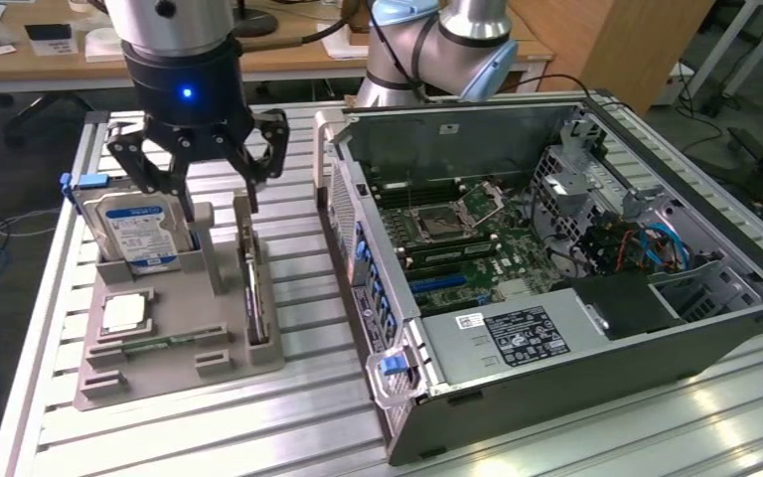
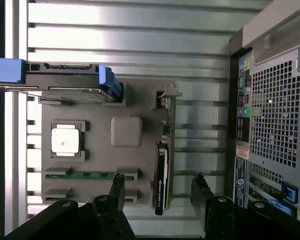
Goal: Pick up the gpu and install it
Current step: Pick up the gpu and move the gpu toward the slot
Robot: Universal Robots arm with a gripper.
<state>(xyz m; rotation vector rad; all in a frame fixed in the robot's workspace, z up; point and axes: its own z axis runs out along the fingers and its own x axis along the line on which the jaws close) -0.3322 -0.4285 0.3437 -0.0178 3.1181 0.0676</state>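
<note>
Two jaws spread wide, empty, over gpu [image 1: 259, 293] (upright in holder [image 1: 143, 383]); hard drive [image 1: 143, 234] beside.

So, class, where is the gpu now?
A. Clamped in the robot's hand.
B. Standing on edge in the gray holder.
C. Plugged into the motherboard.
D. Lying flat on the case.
B: the gpu stands on edge in the gray holder, with the open hand over it and gripping nothing.

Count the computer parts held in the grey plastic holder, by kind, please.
Silver hard drive with blue-white label: 1
Dark, thin, flat gpu card: 1
Square silvery processor chip: 1
Narrow green memory stick: 1
Total: 4
</note>
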